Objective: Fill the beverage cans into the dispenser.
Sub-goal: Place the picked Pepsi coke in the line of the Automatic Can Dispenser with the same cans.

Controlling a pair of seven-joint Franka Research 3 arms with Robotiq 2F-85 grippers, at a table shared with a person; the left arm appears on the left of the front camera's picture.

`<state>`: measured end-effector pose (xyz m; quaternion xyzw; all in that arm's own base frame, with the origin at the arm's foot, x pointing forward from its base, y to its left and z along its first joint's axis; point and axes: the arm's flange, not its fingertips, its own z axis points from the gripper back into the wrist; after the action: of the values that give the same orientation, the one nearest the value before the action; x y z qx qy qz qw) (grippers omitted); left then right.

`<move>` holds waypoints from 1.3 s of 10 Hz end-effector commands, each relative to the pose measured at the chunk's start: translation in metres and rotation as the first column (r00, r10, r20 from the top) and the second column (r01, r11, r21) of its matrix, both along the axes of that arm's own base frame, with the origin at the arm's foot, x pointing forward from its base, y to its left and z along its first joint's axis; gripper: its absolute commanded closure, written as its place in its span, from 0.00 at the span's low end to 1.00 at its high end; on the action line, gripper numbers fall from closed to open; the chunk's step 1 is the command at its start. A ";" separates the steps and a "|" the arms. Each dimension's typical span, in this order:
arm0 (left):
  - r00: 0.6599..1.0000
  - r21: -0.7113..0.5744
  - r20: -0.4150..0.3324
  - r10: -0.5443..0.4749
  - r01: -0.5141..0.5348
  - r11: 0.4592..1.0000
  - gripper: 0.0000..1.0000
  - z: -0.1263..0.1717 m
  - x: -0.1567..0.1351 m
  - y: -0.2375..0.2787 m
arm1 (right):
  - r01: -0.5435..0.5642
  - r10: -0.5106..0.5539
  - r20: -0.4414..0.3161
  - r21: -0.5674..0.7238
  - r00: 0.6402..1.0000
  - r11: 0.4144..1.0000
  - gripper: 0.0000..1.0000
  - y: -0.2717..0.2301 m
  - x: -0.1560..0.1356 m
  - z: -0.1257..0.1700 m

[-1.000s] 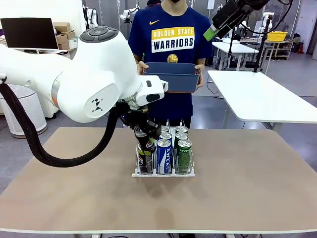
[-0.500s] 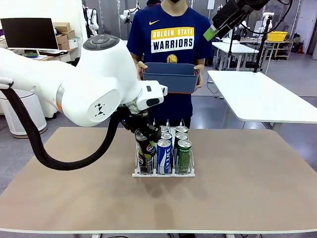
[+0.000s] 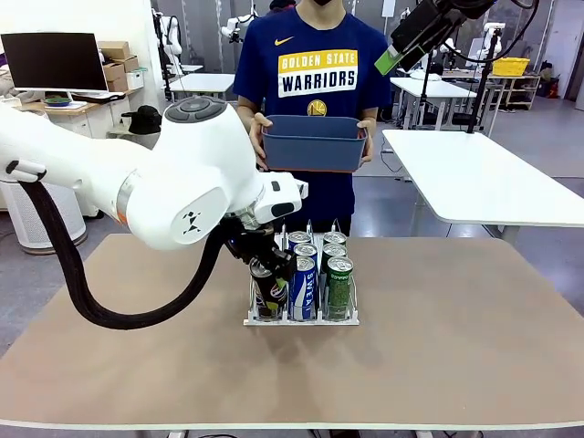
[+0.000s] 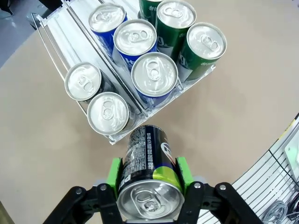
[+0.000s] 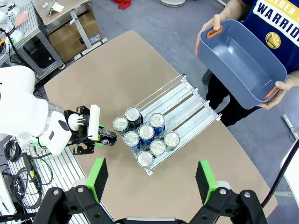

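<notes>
Left gripper [image 4: 148, 179] clamps a black can [image 4: 147, 163], small print unreadable, just beside dispenser [image 4: 53, 35]. Blue can [image 3: 302, 287] there reads "SWEAT". Right gripper [image 5: 152, 179] spread wide, empty.

Glossy white arm [image 3: 182, 182], black ribbed cable [image 3: 64, 265], green-padded gripper [image 4: 148, 173]

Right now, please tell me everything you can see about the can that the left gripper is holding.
The held can is a slim black metal drink can with a silver top and pull tab, a green patch and small white print on its side. The left gripper is shut on it, one green pad against each side. It hangs tilted above the table, touching nothing else, just beside the front of the dispenser near the lane holding two black cans.
</notes>
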<state>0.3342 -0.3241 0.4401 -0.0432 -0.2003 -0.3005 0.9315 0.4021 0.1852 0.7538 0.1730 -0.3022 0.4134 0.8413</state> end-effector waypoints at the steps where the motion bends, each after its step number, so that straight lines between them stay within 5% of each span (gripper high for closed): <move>1: 1.000 -0.032 -0.013 -0.021 0.021 0.999 0.42 -0.005 0.003 0.002 | -0.002 0.002 -0.004 0.012 1.000 1.000 0.00 0.000 0.000 0.000; 13: 0.998 -0.043 -0.010 0.066 -0.066 0.997 0.42 -0.030 0.073 0.012 | -0.002 0.002 -0.004 0.012 1.000 1.000 0.00 0.000 0.000 0.000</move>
<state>0.3869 -0.3098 0.4067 -0.0538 -0.1713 -0.2643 0.9476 0.4020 0.1852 0.7539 0.1730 -0.3022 0.4134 0.8413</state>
